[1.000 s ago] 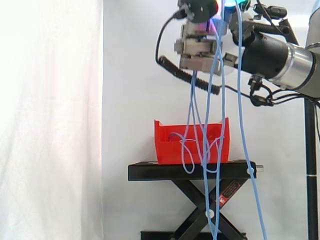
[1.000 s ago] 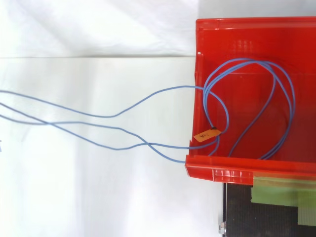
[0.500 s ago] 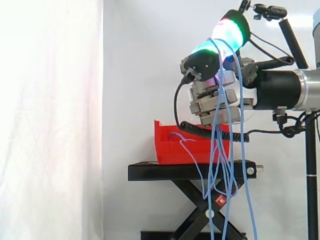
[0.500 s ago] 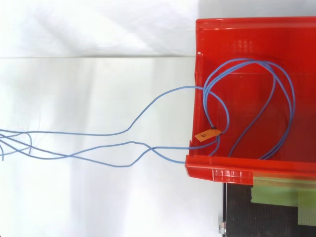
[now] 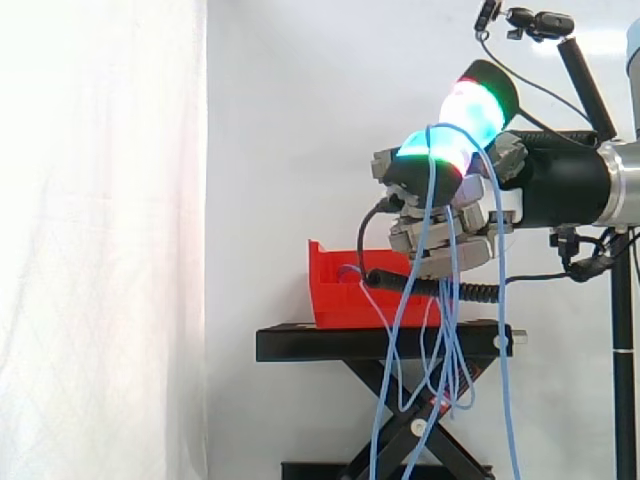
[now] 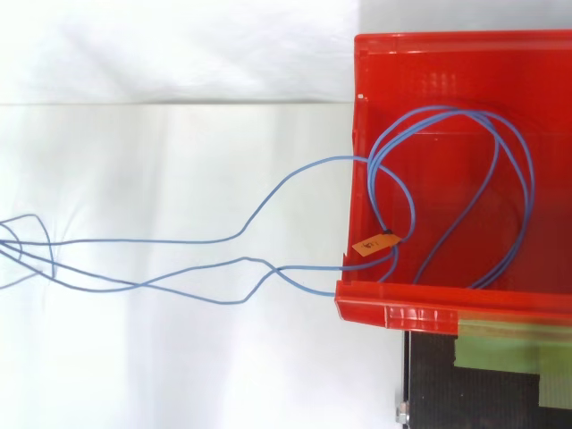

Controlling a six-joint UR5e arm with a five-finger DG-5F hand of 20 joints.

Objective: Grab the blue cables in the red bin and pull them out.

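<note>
The hand (image 5: 478, 222) is seen in the side view above the right edge of the black stand (image 5: 330, 343), a little higher than the red bin (image 5: 330, 300) that is carried on it. The hand is partly open, and the blue cables (image 6: 134, 241) are laid over it and hang down in several strands past the front edge of the stand. It is judged that the cables are held as a bundle in this way so that they cannot slip off while they are drawn upward and away.

In the top view, a large loop of the cables lies on the floor of the bin, together with a small orange tag (image 6: 368, 243) near the bin's front left corner. Three strands are led over the left wall of the bin and outward. The pull is therefore judged to be only partly done, because the loop is not yet out. The strands look slack, so more travel of the hand is probably needed.
</note>
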